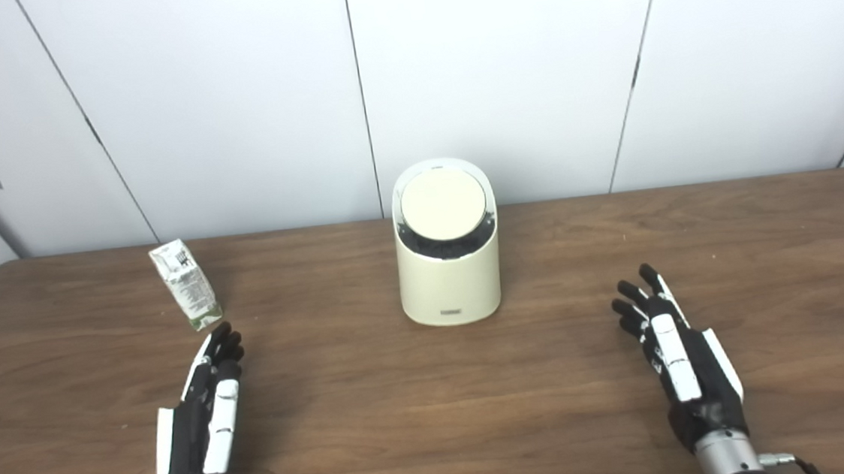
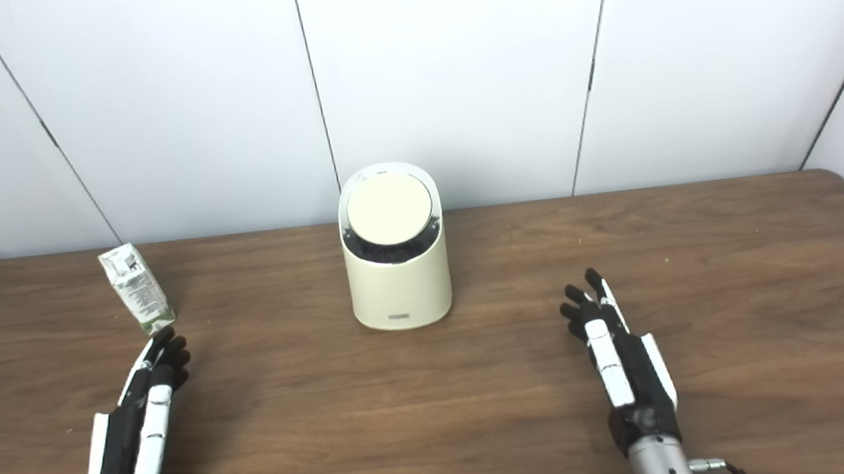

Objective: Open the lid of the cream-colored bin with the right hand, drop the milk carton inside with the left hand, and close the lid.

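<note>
A cream-colored bin [image 1: 449, 280] stands upright at the middle of the wooden table [image 1: 436, 417], its round lid [image 1: 442, 205] shut and tilted toward me. A small white and green milk carton [image 1: 186, 284] stands at the left, leaning a little. My left hand [image 1: 206, 412] is open and empty, its fingertips just in front of the carton and apart from it. My right hand [image 1: 676, 349] is open and empty, to the right of the bin and nearer to me.
White wall panels [image 1: 499, 73] stand right behind the table's far edge. The table's rounded corners show at the far left and far right.
</note>
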{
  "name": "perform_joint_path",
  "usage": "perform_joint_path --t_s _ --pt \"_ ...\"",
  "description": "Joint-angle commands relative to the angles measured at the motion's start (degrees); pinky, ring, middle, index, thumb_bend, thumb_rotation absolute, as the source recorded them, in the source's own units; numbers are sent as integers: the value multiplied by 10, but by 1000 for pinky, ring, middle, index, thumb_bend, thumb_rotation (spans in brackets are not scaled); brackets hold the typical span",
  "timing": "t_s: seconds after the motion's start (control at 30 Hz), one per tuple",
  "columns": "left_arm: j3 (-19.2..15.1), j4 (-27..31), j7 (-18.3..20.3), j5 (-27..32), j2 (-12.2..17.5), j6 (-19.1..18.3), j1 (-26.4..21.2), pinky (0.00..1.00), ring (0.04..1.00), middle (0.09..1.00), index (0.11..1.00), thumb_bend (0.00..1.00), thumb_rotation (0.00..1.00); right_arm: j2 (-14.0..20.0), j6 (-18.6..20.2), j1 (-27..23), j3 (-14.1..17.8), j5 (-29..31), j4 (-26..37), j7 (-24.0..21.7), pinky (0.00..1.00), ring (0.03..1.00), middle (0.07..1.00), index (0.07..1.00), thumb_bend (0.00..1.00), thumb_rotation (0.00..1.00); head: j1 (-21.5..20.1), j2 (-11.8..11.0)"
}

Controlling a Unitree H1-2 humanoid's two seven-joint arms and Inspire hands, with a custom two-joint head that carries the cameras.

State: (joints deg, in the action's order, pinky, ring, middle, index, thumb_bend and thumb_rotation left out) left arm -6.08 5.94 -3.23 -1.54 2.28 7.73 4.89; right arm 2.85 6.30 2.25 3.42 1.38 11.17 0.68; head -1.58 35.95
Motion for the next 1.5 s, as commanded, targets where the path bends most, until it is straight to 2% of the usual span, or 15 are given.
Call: perform_joint_path --t_s 0.0,0.6,0.67,0.73,0.8,0.87,0.9,0.97,1.03,1.17,1.33,1.47 --pt "4 -20 -1 -2 -3 7 11 908 895 899 946 473 825 1 -17 -10 0 3 9 -3 917 888 912 966 518 919 0 2" --pt "4 -14 -1 0 -4 3 11 907 895 898 949 469 823 2 -14 -10 -1 2 16 -3 887 876 902 961 527 905 -4 0" --pt "4 -8 -1 -1 -4 -1 13 900 891 896 945 468 823 2 -6 -10 -3 -2 30 -2 862 865 892 953 515 798 -6 0" --pt "5 -6 0 -4 -2 0 16 902 895 900 947 469 827 5 0 -11 -13 -23 49 -2 789 844 878 934 590 581 -9 -2" --pt "6 -6 1 -6 0 5 19 902 895 900 946 469 827 5 5 -14 -21 -42 64 0 748 832 869 924 648 513 -9 -8" --pt "8 -7 2 -8 1 11 22 900 890 899 949 488 835 5 16 -21 -30 -67 79 3 744 832 861 904 716 517 -7 -11" --pt "9 -7 1 -13 2 13 24 899 889 899 949 491 835 6 21 -32 -33 -79 81 5 746 832 860 901 725 521 -5 -14" --pt "11 -5 -1 -19 2 14 27 890 878 888 944 493 839 6 26 -49 -34 -86 80 4 831 851 867 907 740 492 -2 -19" --pt "12 3 -5 -25 -2 4 31 877 872 883 939 498 836 13 24 -79 -35 -88 69 -3 863 874 884 914 758 479 -1 -25" --pt "11 6 -8 -30 -6 3 35 848 860 873 928 502 840 20 49 -136 -45 -107 65 -9 856 896 892 887 822 452 -1 -27" --pt "14 6 -6 -32 -9 4 38 859 860 872 928 509 848 18 109 -213 -72 -164 63 -8 831 883 880 880 853 432 -4 -36" --pt "16 9 -7 -40 -11 2 41 870 865 872 929 512 856 17 122 -258 -79 -177 38 -7 884 921 905 900 860 416 -1 -35"
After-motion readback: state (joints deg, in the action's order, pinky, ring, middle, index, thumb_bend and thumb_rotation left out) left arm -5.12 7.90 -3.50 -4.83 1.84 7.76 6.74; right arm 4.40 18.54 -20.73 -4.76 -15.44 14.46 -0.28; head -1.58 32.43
